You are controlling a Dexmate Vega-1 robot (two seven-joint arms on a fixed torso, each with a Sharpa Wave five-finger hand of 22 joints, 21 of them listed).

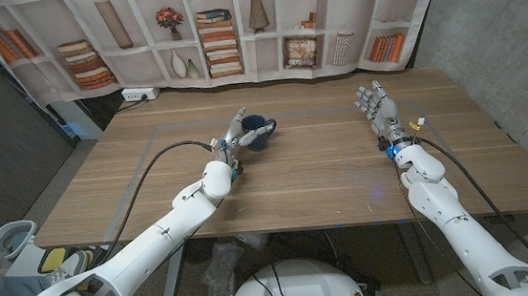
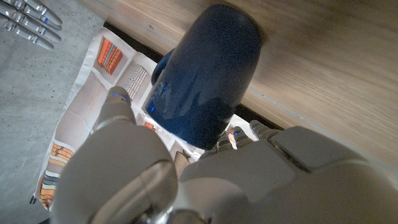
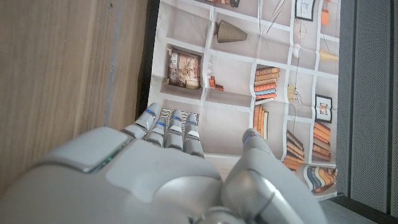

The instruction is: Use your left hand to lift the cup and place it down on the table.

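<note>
A printed bookshelf backdrop (image 1: 215, 28) spans the top of the frame. A white power strip (image 1: 140, 96) sits at upper left, below the backdrop. Grey wall (image 1: 494, 42) fills the upper right.

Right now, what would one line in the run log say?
left hand: open beside blue cup | cup: tilted on table | right hand: holds nothing, fingers apart

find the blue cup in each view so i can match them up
Head view: blue cup mid-table, at the left hand.
Left wrist view: cup large, centre, just past the hand's fingers.
Right wrist view: not in it.
Shared landmark: bookshelf backdrop.
</note>
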